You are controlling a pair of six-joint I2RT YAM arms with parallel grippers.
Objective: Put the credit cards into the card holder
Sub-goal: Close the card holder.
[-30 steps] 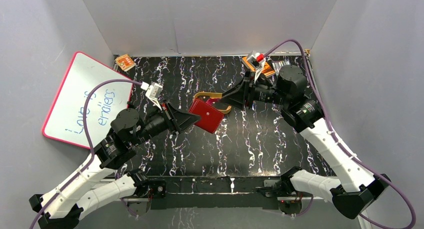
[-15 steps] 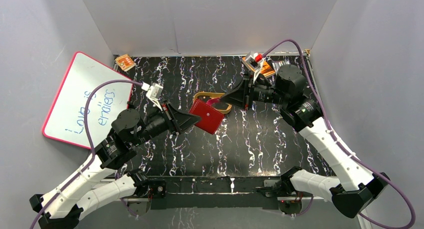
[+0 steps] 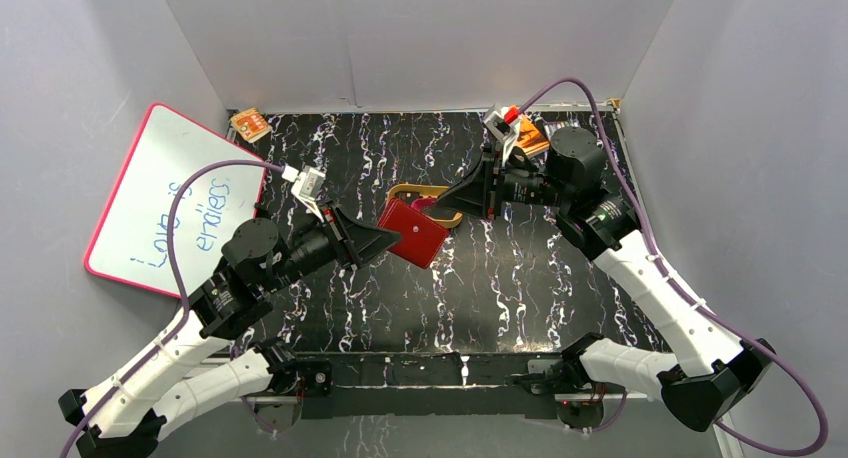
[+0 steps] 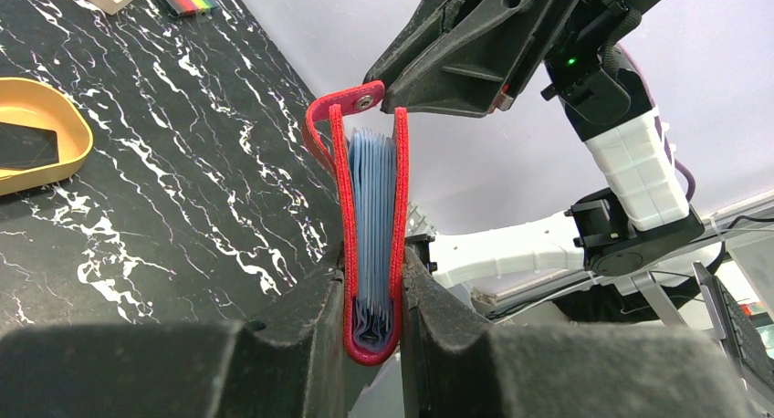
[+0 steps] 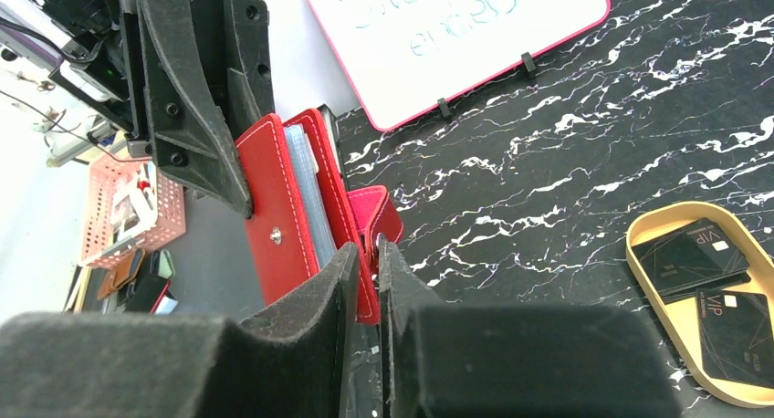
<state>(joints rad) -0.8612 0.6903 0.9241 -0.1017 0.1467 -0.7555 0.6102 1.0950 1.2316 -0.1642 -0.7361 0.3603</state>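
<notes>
The red card holder (image 3: 415,230) is held up off the table between both grippers. My left gripper (image 4: 372,265) is shut on its folded spine, with the grey-blue pockets (image 4: 372,185) standing edge-up above the fingers. My right gripper (image 5: 368,254) is shut on the end of the red snap tab (image 4: 363,98). The holder is only slightly parted. Black credit cards (image 5: 691,254) lie in the tan oval dish (image 5: 650,281), which sits behind the holder in the top view (image 3: 404,191).
A pink-framed whiteboard (image 3: 170,203) leans at the left wall. An orange booklet (image 3: 250,126) lies at the back left and orange items (image 3: 532,138) at the back right. Grey walls close in three sides of the black marbled table (image 3: 500,288).
The right arm's wrist has shifted slightly left and turned a little. The card holder and the left arm have stayed in place.
</notes>
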